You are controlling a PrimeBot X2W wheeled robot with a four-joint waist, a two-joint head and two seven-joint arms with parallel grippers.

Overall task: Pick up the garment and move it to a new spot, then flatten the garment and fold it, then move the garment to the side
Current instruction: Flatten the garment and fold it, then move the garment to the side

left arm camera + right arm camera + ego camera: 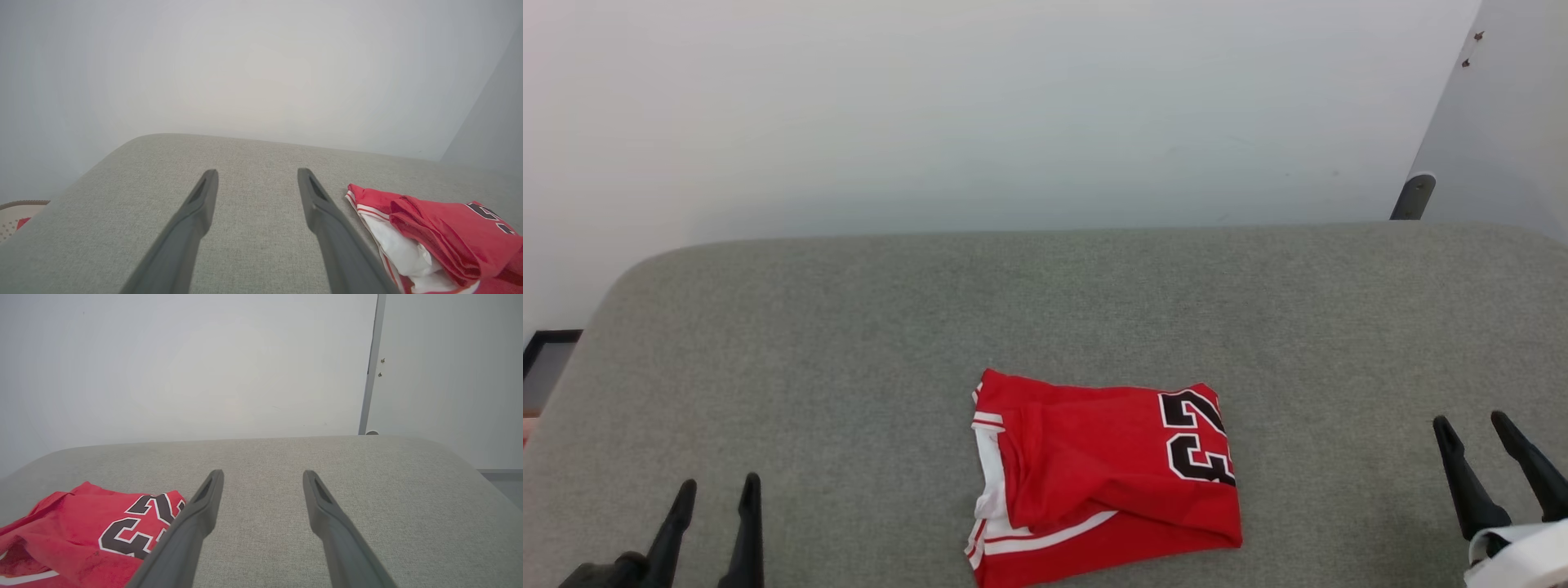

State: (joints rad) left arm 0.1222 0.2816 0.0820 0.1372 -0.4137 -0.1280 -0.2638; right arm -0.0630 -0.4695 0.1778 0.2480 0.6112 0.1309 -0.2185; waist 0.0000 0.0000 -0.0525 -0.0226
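Observation:
The garment (pixel 1104 474), a red jersey with white sleeve, striped trim and a black "23", lies folded into a rough square on the grey cushioned surface (pixel 849 327), near its front edge at the middle. It also appears at the right edge of the left wrist view as the garment (pixel 433 232) and at the lower left of the right wrist view as the garment (pixel 81 531). My left gripper (pixel 719 490) stands open at the lower left, well apart from it. My right gripper (pixel 1474 425) stands open at the lower right, also apart. Nothing is between either pair of fingers.
A pale wall rises behind the surface's rounded back edge. A dark post (pixel 1413 198) and a door frame stand at the back right. A dark frame (pixel 543 351) sits past the left edge. Wide bare fabric lies behind and beside the garment.

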